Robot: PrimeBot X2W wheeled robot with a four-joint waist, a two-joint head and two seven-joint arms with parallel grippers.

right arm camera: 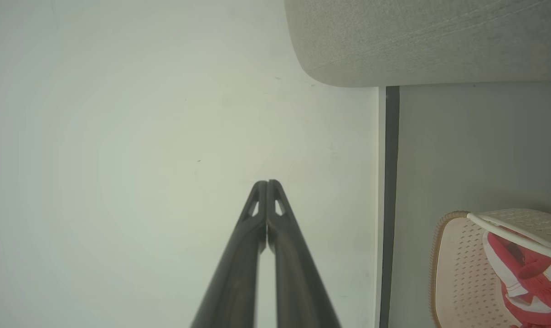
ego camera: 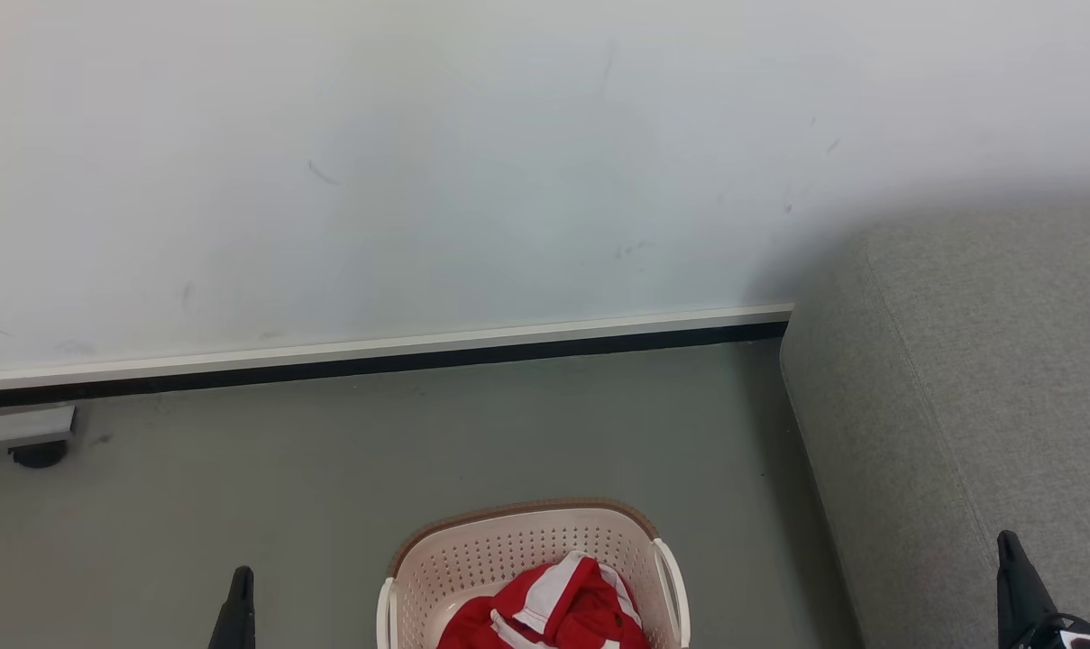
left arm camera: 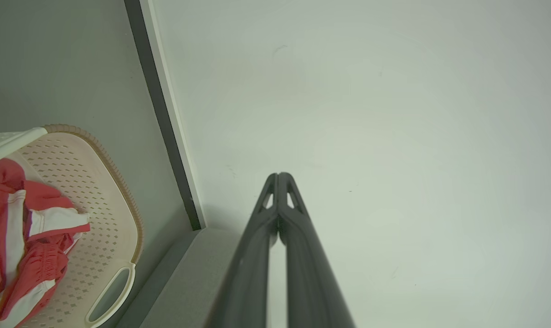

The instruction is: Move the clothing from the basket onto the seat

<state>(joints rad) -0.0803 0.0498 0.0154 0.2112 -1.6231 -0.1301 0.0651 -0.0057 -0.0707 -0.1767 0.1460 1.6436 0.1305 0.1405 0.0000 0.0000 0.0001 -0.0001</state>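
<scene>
Red clothing point(ego camera: 554, 604) with white stripes lies bunched in the cream basket point(ego camera: 508, 550) on the floor at the bottom centre of the head view. The grey seat point(ego camera: 977, 406) stands to the basket's right against the wall. My left gripper point(ego camera: 241, 577) is shut and empty, left of the basket and apart from it. My right gripper point(ego camera: 1009, 545) is shut over the seat's front part. In the left wrist view the shut left gripper point(left arm camera: 278, 175) points at the wall, with the basket point(left arm camera: 97, 191) and clothing point(left arm camera: 24, 228) at lower left. The right gripper point(right arm camera: 267, 183) is shut too, with the basket point(right arm camera: 457, 269), clothing point(right arm camera: 526, 273) and seat point(right arm camera: 416, 41) beside it.
A pale wall with a white and black baseboard point(ego camera: 373, 356) runs behind everything. A grey slab on a black caster point(ego camera: 31, 433) sits at the far left by the wall. Grey floor point(ego camera: 328, 469) spreads between the wall and the basket.
</scene>
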